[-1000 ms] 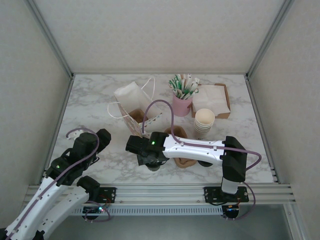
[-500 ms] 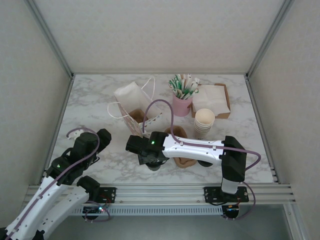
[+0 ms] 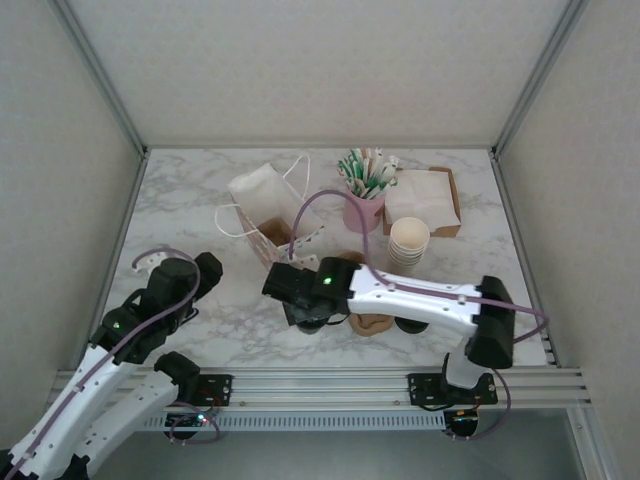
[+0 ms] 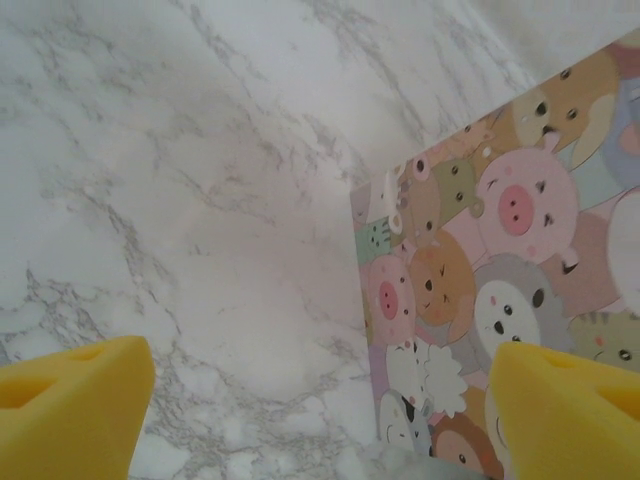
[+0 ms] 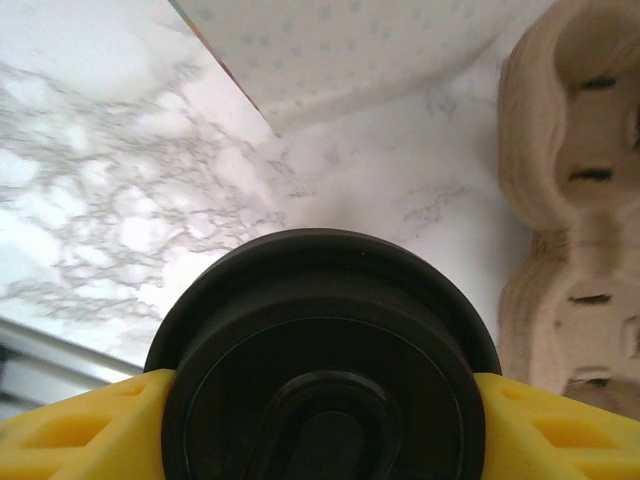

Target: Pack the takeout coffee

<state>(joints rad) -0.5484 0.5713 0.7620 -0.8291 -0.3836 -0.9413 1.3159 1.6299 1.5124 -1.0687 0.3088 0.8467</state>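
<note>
The takeout coffee (image 5: 325,370) shows from above as a round black lid low in the right wrist view. My right gripper (image 5: 320,410) has a yellow pad pressed against each side of that lid, so it is shut on the cup. From above, the right gripper (image 3: 305,290) sits at the table's near middle, just in front of the paper bag (image 3: 262,200). My left gripper (image 3: 195,275) hovers at the near left, open, with bare marble between its fingers (image 4: 75,400). The bag's cartoon-animal side (image 4: 480,250) lies to its right.
A brown pulp cup carrier (image 3: 368,322) lies just right of the held cup. Behind it stand a stack of lidless cream cups (image 3: 408,240), a pink cup of straws (image 3: 364,205) and a box of napkins (image 3: 425,200). A loose black lid (image 3: 410,326) lies near the front.
The right gripper's jaws have narrowed onto the coffee's lid, and the right arm has risen slightly. The left arm has barely moved.
</note>
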